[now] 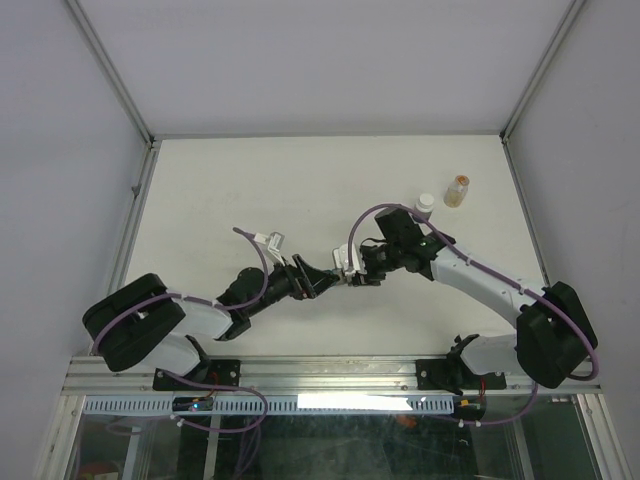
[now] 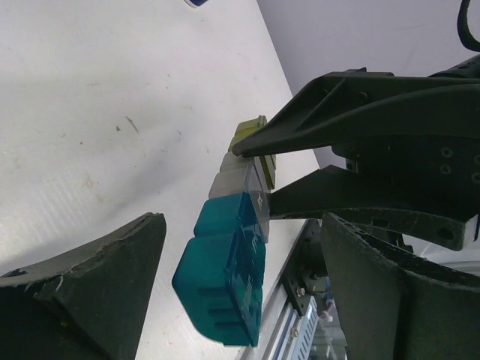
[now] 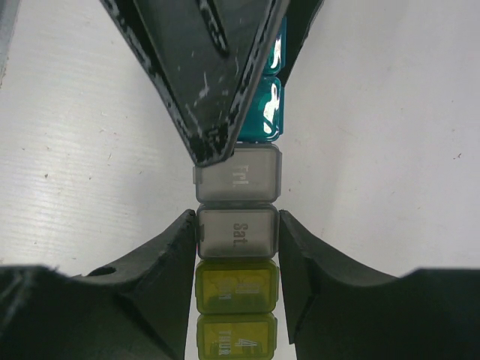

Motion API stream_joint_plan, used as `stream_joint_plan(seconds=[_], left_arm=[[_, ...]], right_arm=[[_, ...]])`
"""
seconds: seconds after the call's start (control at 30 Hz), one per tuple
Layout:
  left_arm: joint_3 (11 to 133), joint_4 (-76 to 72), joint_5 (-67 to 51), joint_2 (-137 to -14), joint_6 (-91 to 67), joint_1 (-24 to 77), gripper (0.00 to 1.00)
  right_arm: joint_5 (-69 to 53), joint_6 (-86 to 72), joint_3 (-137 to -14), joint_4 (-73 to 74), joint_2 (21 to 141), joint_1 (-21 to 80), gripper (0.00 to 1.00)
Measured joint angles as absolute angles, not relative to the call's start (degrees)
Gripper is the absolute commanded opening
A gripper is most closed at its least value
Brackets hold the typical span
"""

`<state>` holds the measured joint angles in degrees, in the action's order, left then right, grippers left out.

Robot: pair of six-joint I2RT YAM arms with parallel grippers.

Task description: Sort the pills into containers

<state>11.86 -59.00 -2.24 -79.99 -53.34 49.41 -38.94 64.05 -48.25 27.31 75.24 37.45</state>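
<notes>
The containers are a joined strip [image 3: 237,184] of teal, grey and yellow-green compartments, lids closed, held just above the table. My right gripper [image 3: 237,229] is shut on its grey "Sat." compartment. In the left wrist view the teal end [image 2: 225,270] hangs between the fingers of my left gripper [image 2: 244,240], which is open with gaps on both sides. The right gripper's fingers [image 2: 337,105] clamp the strip further along. In the top view the left gripper [image 1: 318,280] and right gripper [image 1: 352,276] meet mid-table and hide the strip. No loose pills show.
A small white bottle with a white cap [image 1: 425,205] and a small amber bottle [image 1: 459,190] stand at the back right of the white table [image 1: 250,190]. The table's metal front rail [image 1: 330,372] runs along the near edge.
</notes>
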Motion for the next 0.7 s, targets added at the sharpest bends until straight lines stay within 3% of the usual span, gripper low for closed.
stream_joint_plan(seconds=[0.47,0.7], left_arm=[[15.2,-64.4,-6.5,-89.2,-57.7,49.4,0.37],[15.3,-64.0,-6.3,-89.3,-57.6,49.3,0.06]], right_arm=[[-38.1,61.9,-47.0,23.5,74.9,38.7,0.22],[-38.1,61.8,-46.5,23.6,74.1,38.7,0.21]])
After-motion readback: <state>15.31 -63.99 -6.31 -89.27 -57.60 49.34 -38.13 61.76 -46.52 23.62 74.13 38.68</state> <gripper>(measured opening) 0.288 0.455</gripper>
